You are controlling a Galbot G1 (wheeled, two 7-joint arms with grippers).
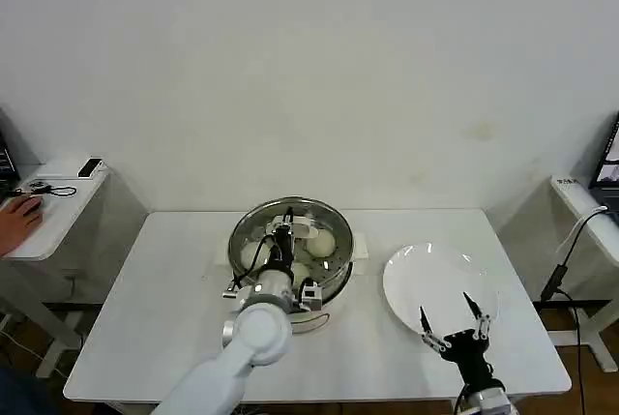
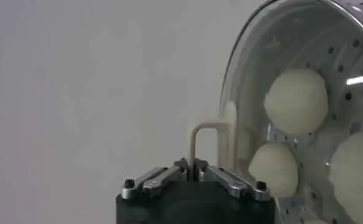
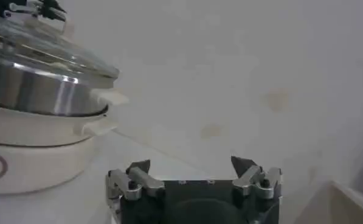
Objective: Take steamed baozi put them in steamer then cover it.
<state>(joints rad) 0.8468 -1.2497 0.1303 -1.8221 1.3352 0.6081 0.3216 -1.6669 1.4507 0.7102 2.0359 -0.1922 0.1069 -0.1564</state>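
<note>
Fingers of left gripper (image 1: 283, 232) closed on the handle of a glass lid (image 1: 253, 228), apparently resting on the steamer (image 1: 334, 282) at table (image 1: 164, 299) centre; steamed baozi (image 2: 295, 100) inside, on the perforated tray; right gripper (image 1: 452, 323) fingers spread, holding nothing, over white plate (image 1: 426, 275).
</note>
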